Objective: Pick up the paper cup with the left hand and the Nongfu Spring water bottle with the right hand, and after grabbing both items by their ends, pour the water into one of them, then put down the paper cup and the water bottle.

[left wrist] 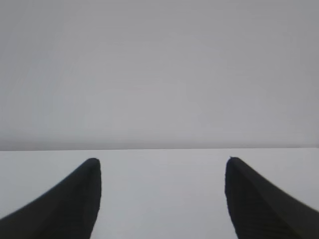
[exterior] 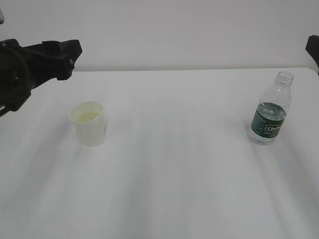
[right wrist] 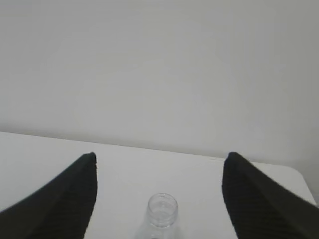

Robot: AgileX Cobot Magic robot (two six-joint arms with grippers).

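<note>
One paper cup (exterior: 88, 123), one bottle (exterior: 270, 110)

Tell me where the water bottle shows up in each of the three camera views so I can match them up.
Exterior view: the Nongfu Spring water bottle stands upright at the right side of the white table.
Left wrist view: not in it; only table and wall beyond the open end effector.
Right wrist view: just its uncapped neck, bottom centre, between the open fingers.
Shared landmark: the table's far edge against the wall.
</note>
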